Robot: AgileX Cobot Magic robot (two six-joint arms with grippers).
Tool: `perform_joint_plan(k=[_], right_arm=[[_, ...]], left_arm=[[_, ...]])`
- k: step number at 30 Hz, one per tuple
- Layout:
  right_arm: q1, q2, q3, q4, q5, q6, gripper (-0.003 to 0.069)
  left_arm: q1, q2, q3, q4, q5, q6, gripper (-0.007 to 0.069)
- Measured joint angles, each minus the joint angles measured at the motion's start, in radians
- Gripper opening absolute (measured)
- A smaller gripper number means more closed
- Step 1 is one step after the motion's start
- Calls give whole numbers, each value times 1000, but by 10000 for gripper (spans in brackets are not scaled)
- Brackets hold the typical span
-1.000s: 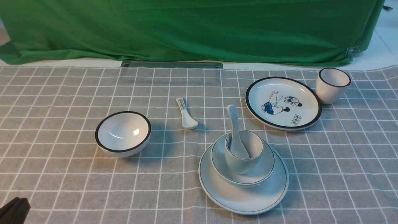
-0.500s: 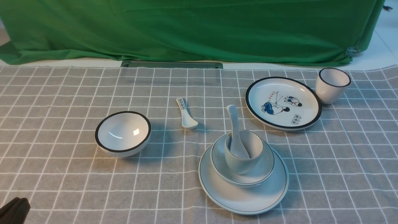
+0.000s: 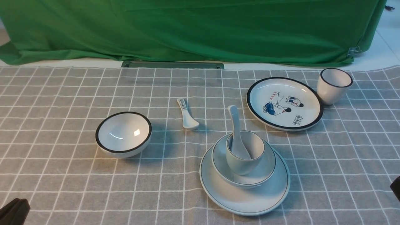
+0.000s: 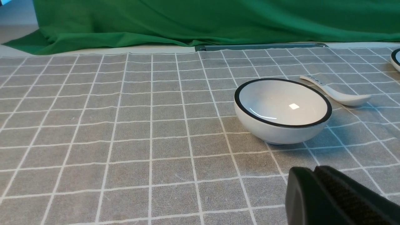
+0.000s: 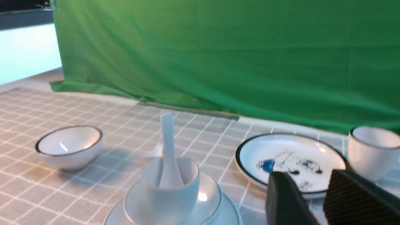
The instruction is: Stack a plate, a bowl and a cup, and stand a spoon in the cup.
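Spoon upright in cup, apart from right hand.

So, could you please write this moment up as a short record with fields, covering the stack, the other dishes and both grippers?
stack: plate on the checked cloth, bowl on it, cup in the bowl
spoon: standing in the cup, handle leaning on its rim
unused: black-rimmed bowl, printed spoon, cartoon plate, black-rimmed cup
left gripper: shut, empty, apart from the black-rimmed bowl
right gripper: jaws apart, empty, clear of the stack
task: looks complete
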Motion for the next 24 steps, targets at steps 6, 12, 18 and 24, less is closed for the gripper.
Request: perform_joint_plan(k=[6, 12, 18, 24], right_arm=[[0, 0, 17, -29, 0, 19, 241], [0, 0, 20, -50, 0, 22, 241], [-11, -17, 20, -50, 46, 18, 241], [-173, -121, 42, -50, 247, -29, 241]], left_arm=[[0, 0, 0, 0, 0, 0, 12], [0, 0, 0, 0, 0, 0, 12], [0, 0, 0, 0, 0, -1, 12], [0, 0, 0, 0, 0, -2, 12]])
